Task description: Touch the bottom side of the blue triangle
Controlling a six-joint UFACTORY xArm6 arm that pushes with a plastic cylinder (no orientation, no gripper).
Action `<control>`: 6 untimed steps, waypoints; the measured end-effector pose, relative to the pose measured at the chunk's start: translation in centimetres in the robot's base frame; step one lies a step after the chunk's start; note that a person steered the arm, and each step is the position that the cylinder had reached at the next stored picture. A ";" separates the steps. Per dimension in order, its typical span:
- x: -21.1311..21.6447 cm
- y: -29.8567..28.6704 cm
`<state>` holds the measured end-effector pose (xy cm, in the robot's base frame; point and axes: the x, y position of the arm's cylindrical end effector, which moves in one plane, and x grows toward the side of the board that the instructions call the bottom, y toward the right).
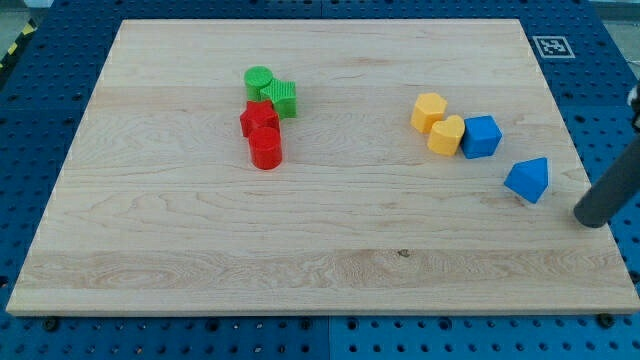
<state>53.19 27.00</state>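
Hand none, only my tip [592, 217], right of blue triangle [528, 180], apart, untouched

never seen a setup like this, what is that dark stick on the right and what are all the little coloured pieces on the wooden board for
The dark stick is the end of a robot arm. It has no hand, only a rod whose lower end, my tip, slides over the wooden board and nudges blocks. Nothing is held.

There is one camera view, looking down at the board from a slant.

Near the view's right lie a blue triangle, a blue cube and two yellow blocks. Toward the middle-left sit two green blocks and two red blocks, bunched together.

My tip is to the right of the blue triangle, slightly lower, not touching it.
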 end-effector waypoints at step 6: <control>0.8 -3.2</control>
